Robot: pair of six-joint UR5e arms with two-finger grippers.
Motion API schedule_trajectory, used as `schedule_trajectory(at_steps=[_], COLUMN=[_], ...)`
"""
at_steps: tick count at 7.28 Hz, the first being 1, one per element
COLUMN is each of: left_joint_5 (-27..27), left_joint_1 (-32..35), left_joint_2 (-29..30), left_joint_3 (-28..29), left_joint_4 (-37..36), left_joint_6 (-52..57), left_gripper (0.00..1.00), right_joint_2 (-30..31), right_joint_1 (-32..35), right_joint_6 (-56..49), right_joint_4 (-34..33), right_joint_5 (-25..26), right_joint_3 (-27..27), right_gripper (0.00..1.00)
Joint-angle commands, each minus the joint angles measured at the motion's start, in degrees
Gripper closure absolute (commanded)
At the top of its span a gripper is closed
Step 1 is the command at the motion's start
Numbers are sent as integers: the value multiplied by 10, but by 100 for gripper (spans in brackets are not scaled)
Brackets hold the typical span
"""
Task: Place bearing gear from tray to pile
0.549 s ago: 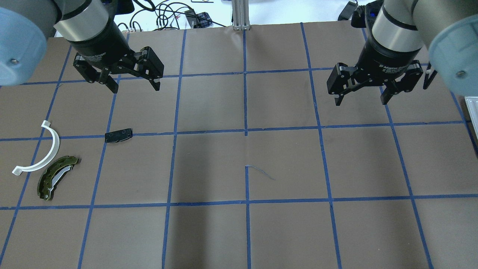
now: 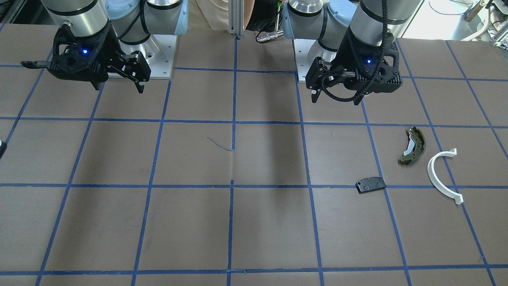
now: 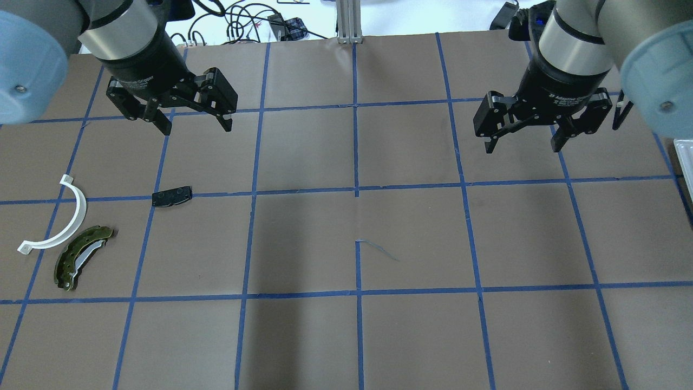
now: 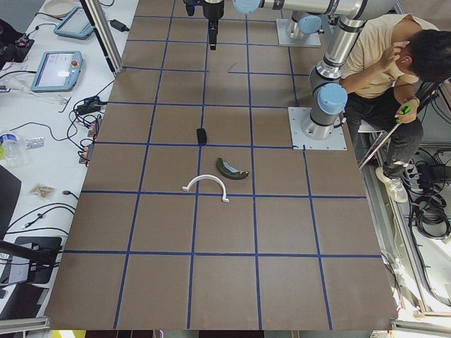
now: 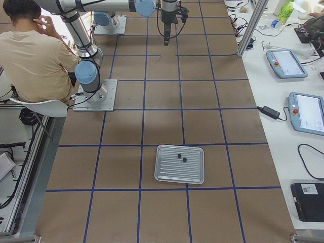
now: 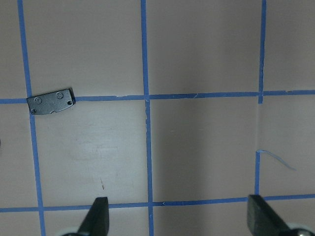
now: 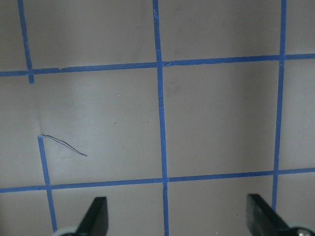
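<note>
The pile lies on the table's left side: an olive-green brake shoe, a white arc piece and a flat black pad. The pad also shows in the left wrist view. My left gripper is open and empty, hovering above and beyond the pad. My right gripper is open and empty, hovering over bare table on the right. The metal tray shows in the exterior right view with two small dark parts in it. I cannot tell which is the bearing gear.
The table is brown paper with a blue tape grid. Only the tray's edge shows at the overhead view's right border. A seated person is behind the robot bases. Tablets and cables lie on the side bench.
The right arm has not moved. Both grippers stay open and the pile has not moved.
</note>
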State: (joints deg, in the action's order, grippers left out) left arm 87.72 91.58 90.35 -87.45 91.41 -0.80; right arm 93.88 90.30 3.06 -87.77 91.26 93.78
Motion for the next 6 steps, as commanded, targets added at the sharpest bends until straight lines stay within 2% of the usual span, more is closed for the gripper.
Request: schedule_trajectory(at_steps=[1, 6], left_joint_5=[0, 0], left_joint_1=[0, 0], left_joint_2=[0, 0], left_joint_3=[0, 0], left_joint_4=[0, 0], left_joint_6=[0, 0], left_gripper=[0, 0], right_joint_2=[-1, -1], right_joint_1=[0, -2], right_joint_6=[0, 0], right_joint_4=[1, 0], right_joint_5=[0, 6], right_joint_3=[0, 0], right_gripper=[0, 0])
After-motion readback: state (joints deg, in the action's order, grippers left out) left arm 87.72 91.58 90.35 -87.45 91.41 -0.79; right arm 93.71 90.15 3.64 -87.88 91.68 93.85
